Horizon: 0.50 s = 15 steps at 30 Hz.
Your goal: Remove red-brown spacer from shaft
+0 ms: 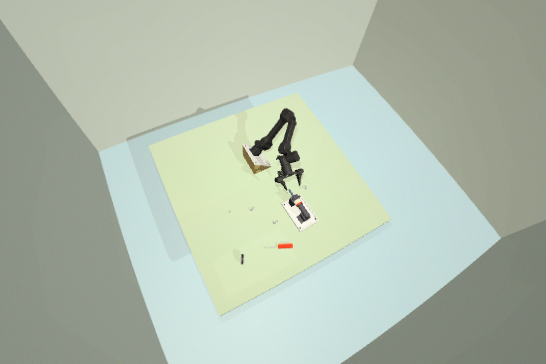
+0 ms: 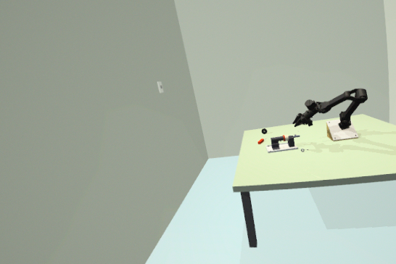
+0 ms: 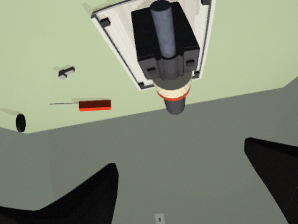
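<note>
The shaft (image 1: 291, 192) (image 2: 297, 136) (image 3: 163, 30) is a grey-blue rod sticking out of the near black support block (image 2: 291, 142) (image 3: 185, 46). The big dark housing block (image 1: 303, 214) (image 2: 275, 143) stands at the far end of the white base plate (image 1: 290, 212) (image 3: 117, 41). The red-brown spacer (image 1: 299, 204) (image 2: 284, 138) (image 3: 174, 99) sits in line with the shaft, against the housing. Cream spacers (image 3: 173, 93) sit beside it toward the support; their number is unclear. My gripper (image 1: 292, 187) (image 3: 184, 159) is open and empty, above and short of the shaft's free end, apart from it.
A red-handled screwdriver (image 1: 285, 246) (image 2: 260, 141) (image 3: 95, 105) and a black round piece (image 1: 242, 259) (image 2: 264, 131) (image 3: 20, 123) lie beyond the plate. Small grey parts (image 1: 251, 209) (image 2: 302, 150) (image 3: 66, 72) lie around the plate. The arm's base (image 1: 257, 160) (image 2: 342, 131) is behind the gripper.
</note>
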Each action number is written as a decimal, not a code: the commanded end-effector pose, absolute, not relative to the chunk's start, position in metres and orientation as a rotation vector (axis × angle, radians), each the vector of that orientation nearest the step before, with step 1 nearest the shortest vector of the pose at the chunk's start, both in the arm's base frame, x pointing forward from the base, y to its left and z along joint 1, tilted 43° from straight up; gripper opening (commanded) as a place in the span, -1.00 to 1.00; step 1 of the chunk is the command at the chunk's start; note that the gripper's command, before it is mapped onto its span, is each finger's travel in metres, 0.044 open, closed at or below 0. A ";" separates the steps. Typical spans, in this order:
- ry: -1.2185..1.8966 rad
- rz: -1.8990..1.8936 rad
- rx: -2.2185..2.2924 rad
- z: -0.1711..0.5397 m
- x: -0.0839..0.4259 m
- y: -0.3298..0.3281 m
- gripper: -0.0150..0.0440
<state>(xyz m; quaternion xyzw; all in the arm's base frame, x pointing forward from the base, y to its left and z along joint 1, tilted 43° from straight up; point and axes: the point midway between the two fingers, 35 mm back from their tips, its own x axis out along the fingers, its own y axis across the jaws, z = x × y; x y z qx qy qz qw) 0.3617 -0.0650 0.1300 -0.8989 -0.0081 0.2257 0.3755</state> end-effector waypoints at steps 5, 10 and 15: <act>-0.263 0.822 -2.264 0.081 0.338 -0.012 1.00; -0.263 0.822 -2.264 0.080 0.341 -0.014 1.00; -0.263 0.822 -2.264 0.080 0.342 -0.014 1.00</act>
